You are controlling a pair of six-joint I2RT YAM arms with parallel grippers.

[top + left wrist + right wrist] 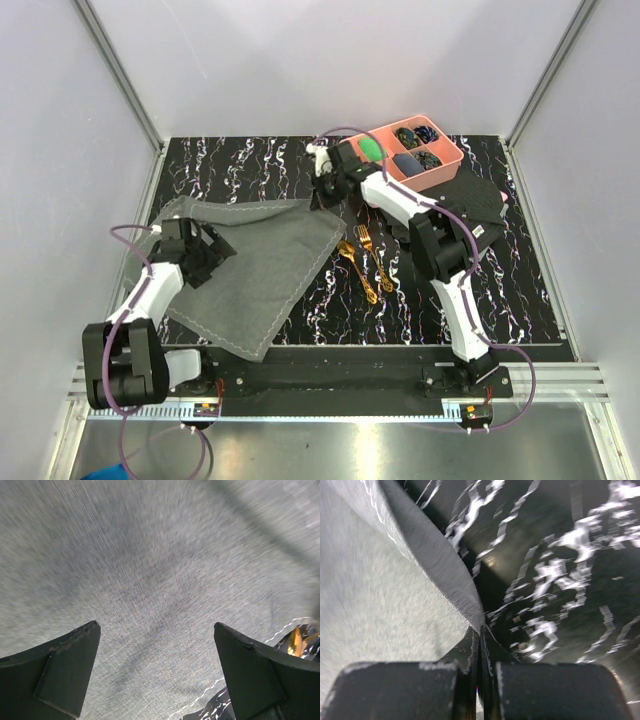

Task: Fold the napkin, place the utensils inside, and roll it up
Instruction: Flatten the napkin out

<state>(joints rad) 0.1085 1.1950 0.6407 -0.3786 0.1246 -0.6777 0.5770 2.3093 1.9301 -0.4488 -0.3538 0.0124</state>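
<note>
- The napkin (245, 265) lies spread over the left and middle of the black marbled table (250, 165). It is turned at an angle, with one corner hanging toward the bottom edge of the top view.
- The left gripper (212, 258) sits over the left part of the napkin. In the left wrist view its fingers (60, 675) stand wide apart with nothing between them, and grey weave fills almost the whole frame. I cannot tell whether the tips touch the cloth.
- The right gripper (322, 198) reaches to the napkin's upper right corner, near the top middle of the overhead view.
- In the right wrist view its fingers (455, 685) are pressed tight together, with the napkin's stitched edge pinched in the seam between them. The cloth runs away toward the upper left of that frame.
- The gold spoon (357, 270) and fork (374, 260) lie side by side on bare table just right of the napkin, apart from it, with their handles slanting toward the lower right.
- A pink tray (440, 172) stands at the upper right, and a black patterned cloth (485, 200) lies just below it, partly under the right arm.
</note>
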